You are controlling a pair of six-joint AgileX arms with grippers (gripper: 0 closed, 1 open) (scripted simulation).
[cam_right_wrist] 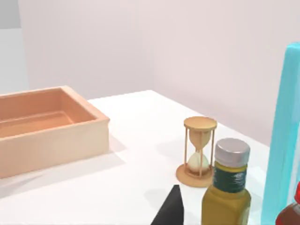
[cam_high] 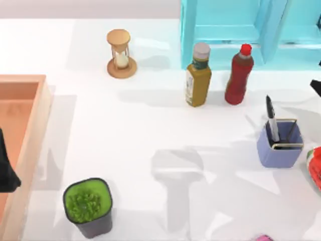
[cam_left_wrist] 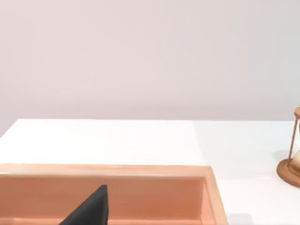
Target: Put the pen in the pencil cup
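Note:
The pen [cam_high: 271, 118] stands nearly upright inside the pencil cup [cam_high: 279, 146], its black cap sticking up above the gold wire rim. This lavender-blue cup sits at the table's right side, in front of the red bottle. No gripper touches either one. My right gripper [cam_high: 316, 86] is a dark shape at the right edge, behind and to the right of the cup. My left gripper [cam_high: 7, 173] hangs at the left edge over the wooden box [cam_high: 35, 145]. A dark tip of each gripper also appears in its own wrist view.
An hourglass [cam_high: 120, 54] stands at the back left, with a mustard-yellow bottle [cam_high: 198, 75] and a red bottle [cam_high: 239, 75] before a turquoise shelf [cam_high: 225, 30]. A dark pot of green plant [cam_high: 88, 207] is at the front left. A red object [cam_high: 316, 168] lies beside the cup.

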